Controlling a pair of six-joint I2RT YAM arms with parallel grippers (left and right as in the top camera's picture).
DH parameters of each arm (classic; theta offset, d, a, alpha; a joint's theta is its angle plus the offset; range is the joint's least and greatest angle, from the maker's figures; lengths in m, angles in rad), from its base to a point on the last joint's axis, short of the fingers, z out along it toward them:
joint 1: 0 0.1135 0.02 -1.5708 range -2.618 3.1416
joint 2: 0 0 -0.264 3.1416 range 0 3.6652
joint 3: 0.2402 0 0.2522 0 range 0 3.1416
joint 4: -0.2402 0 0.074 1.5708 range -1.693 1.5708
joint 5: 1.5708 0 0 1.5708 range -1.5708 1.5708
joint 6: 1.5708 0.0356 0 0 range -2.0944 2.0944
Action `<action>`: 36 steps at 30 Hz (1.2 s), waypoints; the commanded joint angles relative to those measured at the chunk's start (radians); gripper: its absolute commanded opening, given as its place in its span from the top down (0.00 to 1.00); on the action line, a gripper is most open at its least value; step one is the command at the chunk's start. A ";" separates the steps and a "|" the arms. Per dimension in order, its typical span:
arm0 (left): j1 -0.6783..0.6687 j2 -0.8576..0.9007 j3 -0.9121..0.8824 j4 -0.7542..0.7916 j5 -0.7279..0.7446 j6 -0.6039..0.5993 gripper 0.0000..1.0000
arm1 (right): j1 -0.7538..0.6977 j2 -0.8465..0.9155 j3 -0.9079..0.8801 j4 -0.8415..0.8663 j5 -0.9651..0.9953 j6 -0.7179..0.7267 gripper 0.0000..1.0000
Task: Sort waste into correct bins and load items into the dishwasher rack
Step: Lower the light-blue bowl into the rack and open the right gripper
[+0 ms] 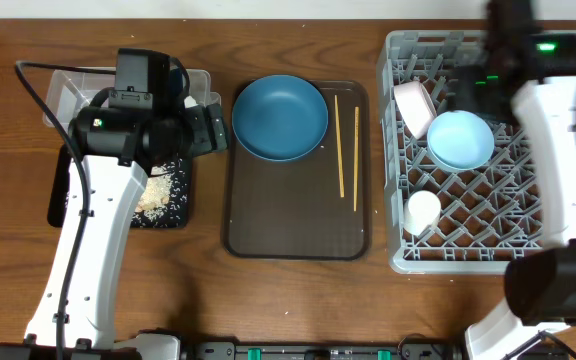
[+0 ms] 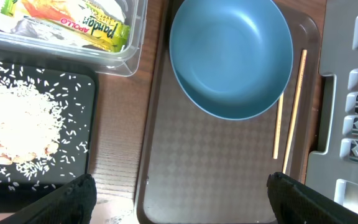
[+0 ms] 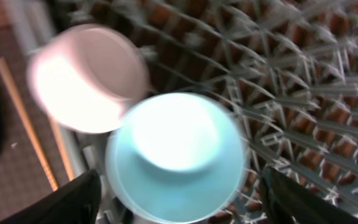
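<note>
Two bowls sit in the rack [image 1: 488, 240], which is at the right edge of the tabletop. The white bowl [image 1: 415, 105] is tipped on its side, with the blue bowl [image 1: 460, 139] just beside it and the cup [image 1: 422, 212] nearer the front edge.

Right hand [image 3: 179, 205] is over the blue bowl with jaws apart and nothing held. The right wrist view is blurred, so I can't tell if it touches anything.

The brown tray [image 1: 298, 230] is mid-tabletop. The plate [image 1: 279, 117] sits at its far end, and the chopsticks [image 1: 340, 145] lie side by side, lengthwise along its right side.

Left hand [image 2: 179, 199] is wide open and empty, above the gap between the black tray [image 1: 183, 205] and the brown tray.

The tub [image 1: 63, 90] is toward the far-left corner with the wrapper [image 2: 79, 22] inside. The black tray is just in front of the tub, with rice [image 2: 17, 124] heaped on it and loose grains scattered around the heap.
</note>
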State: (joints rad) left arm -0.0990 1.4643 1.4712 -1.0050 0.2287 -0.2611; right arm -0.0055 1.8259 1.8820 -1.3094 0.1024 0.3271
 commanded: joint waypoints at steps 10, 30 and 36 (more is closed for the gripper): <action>0.004 0.006 0.006 0.000 -0.013 0.009 0.10 | -0.148 -0.006 -0.280 0.109 -0.108 0.031 0.48; 0.004 0.006 0.006 0.000 -0.013 0.009 0.10 | -0.148 -0.084 -0.309 0.204 -0.056 -0.003 0.99; 0.004 0.006 0.006 0.000 -0.013 0.010 0.10 | -0.138 -0.183 -0.209 0.222 0.164 0.080 0.99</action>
State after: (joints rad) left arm -0.0990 1.4643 1.4712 -1.0054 0.2287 -0.2611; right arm -0.1482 1.7142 1.5948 -1.0977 0.0956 0.3569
